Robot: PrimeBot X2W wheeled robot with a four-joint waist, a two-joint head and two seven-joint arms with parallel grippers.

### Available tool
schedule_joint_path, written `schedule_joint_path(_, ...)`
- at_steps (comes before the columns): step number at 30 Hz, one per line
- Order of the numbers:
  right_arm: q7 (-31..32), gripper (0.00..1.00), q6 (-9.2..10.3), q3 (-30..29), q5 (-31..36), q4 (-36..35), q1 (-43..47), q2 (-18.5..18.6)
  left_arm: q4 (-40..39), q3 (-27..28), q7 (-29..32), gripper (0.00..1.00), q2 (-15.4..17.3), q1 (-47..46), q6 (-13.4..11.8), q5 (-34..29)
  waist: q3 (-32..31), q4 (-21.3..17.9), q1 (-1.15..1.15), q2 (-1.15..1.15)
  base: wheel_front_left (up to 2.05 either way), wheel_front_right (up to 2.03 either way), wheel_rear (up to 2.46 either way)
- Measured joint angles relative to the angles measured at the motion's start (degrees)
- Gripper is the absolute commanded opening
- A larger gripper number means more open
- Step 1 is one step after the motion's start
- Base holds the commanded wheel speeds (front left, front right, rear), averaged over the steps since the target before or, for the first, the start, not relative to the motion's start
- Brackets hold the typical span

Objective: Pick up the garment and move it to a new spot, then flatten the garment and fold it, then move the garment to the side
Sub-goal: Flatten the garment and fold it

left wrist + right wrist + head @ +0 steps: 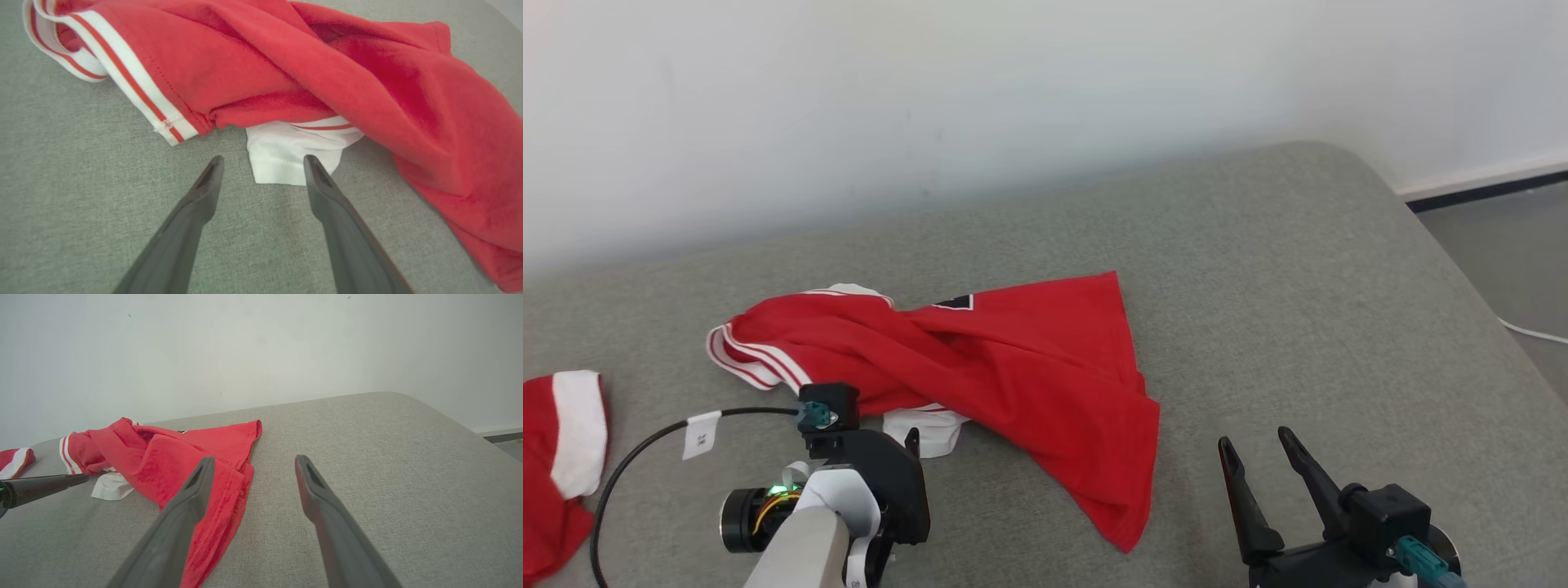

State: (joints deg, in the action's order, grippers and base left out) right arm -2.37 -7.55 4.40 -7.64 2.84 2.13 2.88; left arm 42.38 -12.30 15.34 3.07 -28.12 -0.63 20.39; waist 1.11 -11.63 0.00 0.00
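A plain white wall (pixel 1013 98) backs a padded surface (pixel 1298 286) covered in grey woven fabric, with a strip of floor (pixel 1503 269) past its right end. The garment, a red jersey (pixel 1013 359) with white-and-red striped trim, lies crumpled and twisted across the left-middle of the surface. Its striped cuff (pixel 743 355) is bunched at the left and its lower hem fans out toward the right front. A white hemmed flap (pixel 286 159), probably a sleeve, pokes out from under the red body on the near side. The left claw (pixel 263 159) hangs low just in front of that flap with its fingers apart and nothing between them; one fingertip overlaps the flap's corner in the wrist view, though whether it touches cannot be told. The right claw (pixel 1255 437) sits well to the right of the jersey over bare fabric, also spread and empty. A second red-and-white cloth (pixel 564 441) lies apart at the far left edge. The jersey looks like light, limp knit: it should drape and sag from any single hold, stretch a little, and drag on the textured cover rather than slide. The white flap is a thin, free edge and seems the easiest first pinch. The stitched hem or the shoulder seams would likely give firmer holds for spreading it flat, and two holds would keep the twist from tightening.
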Motion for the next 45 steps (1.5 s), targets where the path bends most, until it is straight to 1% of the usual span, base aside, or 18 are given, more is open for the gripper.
schedule_joint_path(2, -0.2, 1.0, 0.0, 0.0, -0.2, 0.0, -0.3, 0.0, -0.8, -0.5, 1.0, 1.0, 0.0, 0.0, -1.3, -0.5, 0.5, -0.7, 0.0, 0.0, 0.0, 0.0, 0.0)
schedule_joint_path(3, -0.2, 1.0, 0.0, 0.0, -0.2, 0.0, -0.3, 0.0, -0.8, -0.5, 1.0, 1.0, 0.0, 0.0, -1.3, -0.5, 0.5, -0.7, 0.0, 0.0, 0.0, 0.0, 0.0)
schedule_joint_path(5, -0.3, 1.0, 0.0, 0.1, -0.3, 0.1, -0.6, 0.0, -1.1, -0.6, 1.7, 1.0, 0.0, 0.0, -2.3, -0.6, 1.0, -1.5, 0.0, 0.0, 0.0, 0.0, 0.0)
schedule_joint_path(8, -0.8, 1.0, 0.0, 0.1, -0.4, 0.4, -0.9, 0.0, -0.5, -0.3, 2.7, 1.0, 0.9, -0.5, -3.4, -0.8, 1.9, -2.7, 0.0, 0.0, 0.0, 0.0, 0.0)
schedule_joint_path(11, -1.4, 1.0, 0.0, 0.2, -0.7, 0.8, -1.3, 0.0, 0.7, 0.0, 3.2, 1.0, 1.7, -1.8, -4.3, -0.9, 3.1, -3.6, 0.0, 0.0, 0.0, 0.0, 0.0)
schedule_joint_path(14, -1.8, 1.0, 0.0, 0.4, -0.9, 1.2, -1.9, 0.0, 2.7, 0.1, 3.7, 1.0, 2.3, -3.4, -4.6, -1.0, 4.2, -4.5, 0.0, 0.01, 0.0, 0.0, 0.0)
schedule_joint_path(15, -2.0, 1.0, 0.0, 0.4, -1.0, 1.3, -2.1, 0.0, 3.4, 0.2, 4.0, 0.74, 2.3, -3.8, -4.4, -0.9, 4.6, -4.7, 0.01, 0.01, 0.0, 0.0, 0.0)
schedule_joint_path(16, -2.2, 1.0, 0.0, 0.5, -1.1, 1.3, -2.3, 0.0, 4.0, 0.1, 4.3, 0.4, 2.3, -4.3, -4.2, -0.5, 4.9, -4.9, 0.0, 0.01, 0.0, 0.0, 0.0)
schedule_joint_path(17, -2.2, 1.0, 0.0, 0.4, -1.2, 1.4, -2.4, 0.0, 4.6, -0.1, 4.5, 0.0, 2.3, -4.8, -3.9, -0.6, 5.2, -5.0, 0.01, 0.01, 0.0, 0.0, 0.0)
schedule_joint_path(22, -2.6, 1.0, 0.0, 0.1, -1.4, 1.7, -2.7, 0.0, 5.5, -0.1, 5.3, 0.0, 2.0, -5.7, -1.8, 0.9, 6.3, -4.9, 0.0, 0.01, 0.0, 0.0, 0.0)
schedule_joint_path(26, -1.5, 1.0, 0.0, 0.4, -0.1, 1.7, -3.3, 0.0, 3.1, 0.0, 3.3, 0.0, 1.9, -3.9, -0.9, 1.5, 6.5, -3.5, 0.01, 0.01, 0.0, 0.0, 0.0)
schedule_joint_path(31, 6.4, 1.0, 0.0, 0.9, -0.5, 2.0, -4.4, 0.0, -3.2, -0.1, 1.5, 0.0, 1.6, 1.2, -1.0, 2.8, 6.6, -1.0, 0.01, 0.01, 0.0, 0.0, 0.0)
schedule_joint_path(32, 10.9, 1.0, 0.0, 0.8, -1.4, 2.1, -5.1, 0.0, -5.9, -0.4, 1.6, 0.0, 1.6, 3.0, -1.4, 2.9, 6.6, 0.1, 0.01, 0.01, 0.0, 0.0, 0.0)
schedule_joint_path(33, 13.5, 1.0, 0.0, 0.7, -1.5, 2.4, -5.5, 0.0, -7.3, -0.5, 1.6, 0.0, 1.5, 3.8, -1.5, 2.9, 6.6, 0.7, 0.01, 0.01, 0.0, 0.0, 0.0)
schedule_joint_path(37, 20.9, 1.0, 0.0, 2.9, -1.2, 3.8, -9.2, 0.1, -12.0, -0.9, 2.5, 0.0, 1.3, 5.4, -2.5, 3.4, 7.0, 2.6, 0.01, 0.01, 0.0, 0.0, 0.0)
schedule_joint_path(38, 22.4, 1.0, 0.0, 3.3, -2.1, 4.6, -10.3, 0.0, -12.8, -1.1, 3.0, 0.0, 1.3, 5.6, -2.7, 3.4, 7.1, 3.0, 0.01, 0.01, 0.0, 0.0, 0.0)
schedule_joint_path(41, 25.4, 1.0, 0.0, 3.7, -3.4, 7.4, -12.8, -0.1, -15.1, -1.5, 4.0, 0.0, 1.1, 6.2, -3.2, 3.4, 7.9, 4.1, 0.01, 0.01, 0.0, 0.0, 0.0)
schedule_joint_path(45, 26.3, 1.0, 0.0, -0.5, -1.4, 10.8, -14.8, 0.0, -17.2, -2.2, 4.8, 0.0, 1.1, 6.8, -3.6, 3.5, 9.0, 5.4, 0.01, 0.01, 0.0, 0.0, 0.0)
